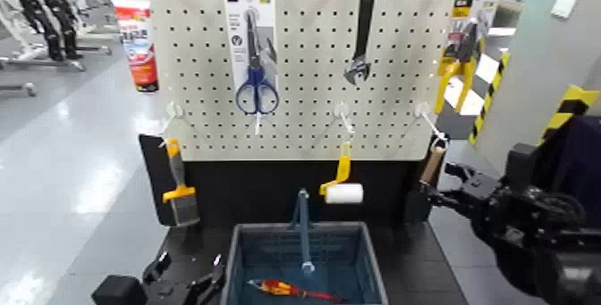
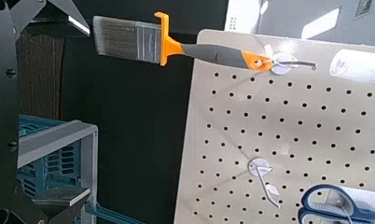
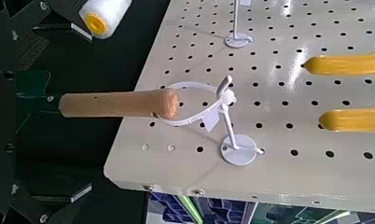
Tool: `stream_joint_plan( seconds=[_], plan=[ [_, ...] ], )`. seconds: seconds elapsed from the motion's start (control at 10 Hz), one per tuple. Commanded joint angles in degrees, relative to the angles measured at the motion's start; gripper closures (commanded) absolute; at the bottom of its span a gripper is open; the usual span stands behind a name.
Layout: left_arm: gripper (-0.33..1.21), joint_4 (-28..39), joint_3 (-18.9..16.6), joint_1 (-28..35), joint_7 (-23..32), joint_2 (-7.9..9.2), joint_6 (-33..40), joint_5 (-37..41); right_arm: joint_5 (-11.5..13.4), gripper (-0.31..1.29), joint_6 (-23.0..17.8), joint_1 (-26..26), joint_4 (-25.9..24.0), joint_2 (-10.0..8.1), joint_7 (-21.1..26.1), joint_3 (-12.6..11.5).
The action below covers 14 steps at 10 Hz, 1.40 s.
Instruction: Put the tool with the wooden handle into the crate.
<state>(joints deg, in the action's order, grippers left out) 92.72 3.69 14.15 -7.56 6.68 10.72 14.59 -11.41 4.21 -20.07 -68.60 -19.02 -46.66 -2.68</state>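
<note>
Our tool [image 3: 120, 104] still needs taking off its hook [image 3: 240, 147] and putting in the crate [image 1: 375, 268]; nothing of that is done, though the reach looks nearly complete. Our right gripper [image 1: 437, 178] is at the tool, its fingers spread, with the wooden handle between them and not pinched. The loop lies beyond the fingertips, at the hook. Our left gripper [image 1: 190, 275] waits beside the crate, fingers apart.

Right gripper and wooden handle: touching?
Apart. The right wrist view shows the right gripper open around the handle, one jaw on each side, with a clear gap between each jaw and the wood.
</note>
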Motion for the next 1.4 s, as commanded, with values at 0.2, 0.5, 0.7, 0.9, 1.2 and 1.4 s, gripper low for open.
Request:
stream_joint_plan(
  seconds=[0.2,0.5,0.7,0.9,1.2,1.4],
  plan=[
    [0.11,-0.1,0.0,-0.1,0.0,-0.09,0.0,0.0,-0.4,0.42,-1.7,-1.4,2.7,0.57,0.8,1.3],
    [0.11,-0.3,0.0,-0.1,0.0,-0.09,0.0,0.0,-0.6,0.92,-2.5,-1.9,3.6,1.01,2.2,2.5],
    [0.11,-0.3,-0.1,-0.2,-0.2,-0.09,0.1,0.0,-0.3,1.18,-2.4,-1.8,3.3,1.10,3.2,2.8],
    [0.11,-0.4,-0.3,-0.2,-0.2,-0.09,0.3,0.0,0.4,1.23,-2.2,-1.3,2.2,1.45,4.6,2.9],
    [0.11,-0.5,-0.3,-0.3,-0.4,-0.09,0.4,0.0,-0.8,1.25,-3.0,0.0,1.1,1.71,5.1,2.0],
    [0.11,-0.5,-0.3,-0.3,-0.5,-0.09,0.3,0.0,-1.0,1.25,-3.0,1.6,-0.7,2.15,5.2,0.8]
  ],
)
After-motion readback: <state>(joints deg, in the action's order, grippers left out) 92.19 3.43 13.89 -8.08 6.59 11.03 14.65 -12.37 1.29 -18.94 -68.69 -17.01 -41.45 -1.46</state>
